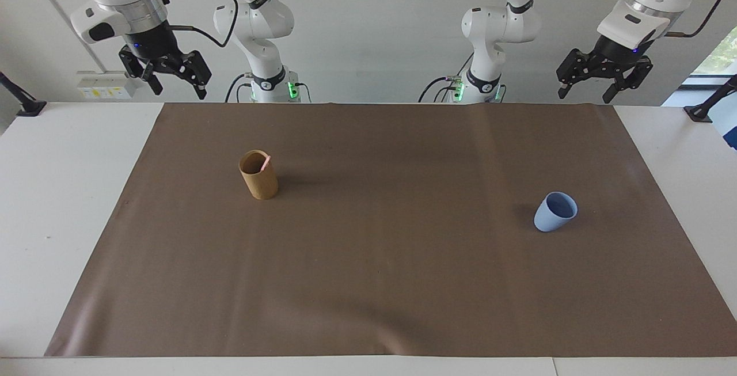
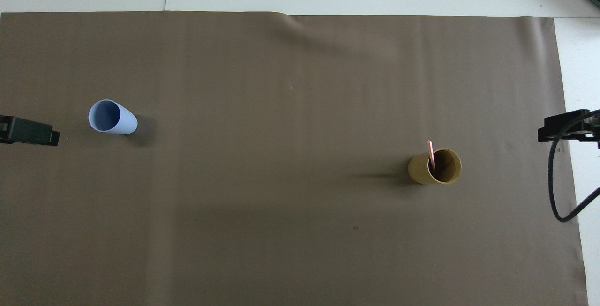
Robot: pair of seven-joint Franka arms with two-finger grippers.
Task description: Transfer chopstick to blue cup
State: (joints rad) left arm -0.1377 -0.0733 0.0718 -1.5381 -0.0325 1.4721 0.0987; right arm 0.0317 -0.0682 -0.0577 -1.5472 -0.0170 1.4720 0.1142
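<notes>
Above the left and right ends of the mat:
Right gripper (image 1: 170, 76): raised, jaws wide, holding nothing; you have the chopstick (image 1: 265, 163) below it and out toward the table's middle.
Left gripper (image 1: 604, 79): raised at its own end, jaws wide and empty, waiting; the blue cup (image 1: 555, 212) stands below it, out over the mat.
Chopstick: leaning in the tan holder (image 1: 258, 175), only its pink tip above the rim.
Risk: you have little stick to pinch, so a low or off-centre close may hit the rim and tip the holder.
Risk: the cups stand well apart, so your handover could slip.
</notes>
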